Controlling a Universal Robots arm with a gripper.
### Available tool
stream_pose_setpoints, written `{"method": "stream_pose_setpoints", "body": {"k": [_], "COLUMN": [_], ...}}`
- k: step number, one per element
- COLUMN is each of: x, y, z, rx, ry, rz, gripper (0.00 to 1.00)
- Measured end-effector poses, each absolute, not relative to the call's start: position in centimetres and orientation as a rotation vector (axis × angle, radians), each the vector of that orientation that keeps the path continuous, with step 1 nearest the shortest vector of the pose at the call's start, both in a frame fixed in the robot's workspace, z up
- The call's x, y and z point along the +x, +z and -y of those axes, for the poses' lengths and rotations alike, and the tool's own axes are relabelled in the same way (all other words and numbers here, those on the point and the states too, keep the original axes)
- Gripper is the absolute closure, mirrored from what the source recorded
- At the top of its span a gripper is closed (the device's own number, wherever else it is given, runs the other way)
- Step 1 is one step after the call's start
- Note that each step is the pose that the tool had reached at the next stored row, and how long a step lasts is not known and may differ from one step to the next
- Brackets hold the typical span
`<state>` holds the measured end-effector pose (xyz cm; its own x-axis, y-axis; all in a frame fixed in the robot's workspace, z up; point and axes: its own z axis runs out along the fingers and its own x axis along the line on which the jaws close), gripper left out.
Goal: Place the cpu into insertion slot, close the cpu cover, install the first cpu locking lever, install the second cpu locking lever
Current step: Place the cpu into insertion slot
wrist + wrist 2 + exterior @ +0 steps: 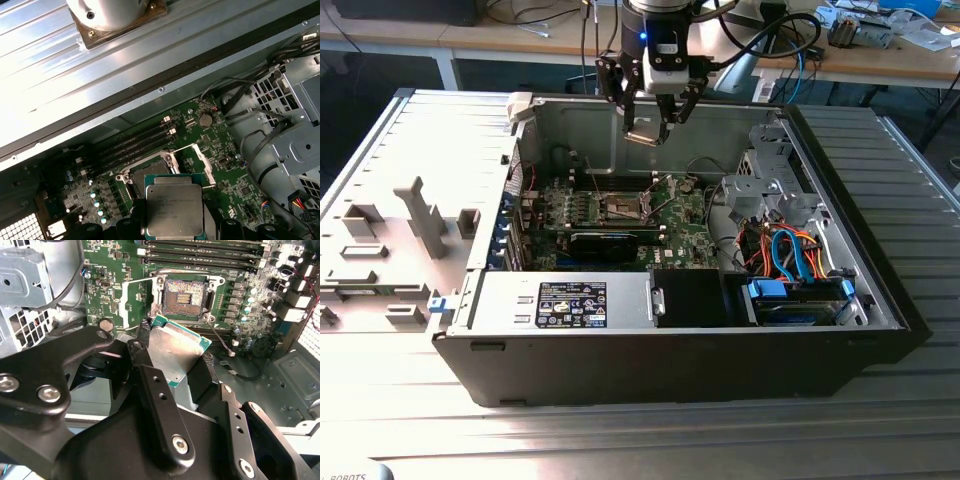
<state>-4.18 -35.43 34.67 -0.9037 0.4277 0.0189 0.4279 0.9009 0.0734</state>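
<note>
My gripper (647, 128) hangs above the open computer case, shut on the cpu (642, 134). The cpu is a flat square chip with a silver-grey top (174, 205) and a green edge (175, 347), held between the black fingers (145, 355). The insertion slot (185, 296) lies uncovered on the green motherboard, below the chip and apart from it, its brownish contact field showing (623, 208). The cpu cover (131, 305) is swung open beside the slot, and in the first wrist view it stands up as a thin silver frame (202, 164).
Long black memory slots (200, 252) run beside the socket. A metal drive cage (765, 185) and bundled cables (790, 250) fill the exterior view's right of the case. The case wall (570, 125) stands behind the gripper. A grey fixture (420, 215) sits outside on the exterior view's left.
</note>
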Motion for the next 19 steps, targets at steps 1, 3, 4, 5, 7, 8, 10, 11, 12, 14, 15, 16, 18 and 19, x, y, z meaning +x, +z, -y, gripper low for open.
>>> {"method": "stream_pose_setpoints", "body": {"k": [1,3,4,5,7,8,10,11,12,14,15,16,18,19], "x": [-4.18,-4.19,-4.19,-4.18,-4.18,-4.18,-4.18,-4.18,-4.18,-4.19,-4.19,-4.18,-4.19,-4.19], "y": [34.67,34.67,34.67,34.67,34.67,34.67,34.67,34.67,34.66,34.66,34.66,34.66,34.66,34.66], "z": [35.43,35.43,35.43,35.43,35.43,35.43,35.43,35.43,35.43,35.43,35.43,35.43,35.43,35.43], "rx": [-0.692,-0.696,-0.698,-0.7,-0.705,-0.708,-0.712,-0.714,-0.717,-0.722,-0.724,-0.727,-0.734,-0.736], "ry": [-0.119,-0.119,-0.119,-0.119,-0.119,-0.119,-0.119,-0.119,-0.119,-0.119,-0.119,-0.119,-0.119,-0.119], "rz": [3.06,3.059,3.059,3.058,3.057,3.057,3.056,3.055,3.055,3.054,3.053,3.052,3.051,3.051], "gripper": [0.46,0.46,0.46,0.46,0.46,0.46,0.46,0.46,0.46,0.46,0.46,0.46,0.46,0.46]}}
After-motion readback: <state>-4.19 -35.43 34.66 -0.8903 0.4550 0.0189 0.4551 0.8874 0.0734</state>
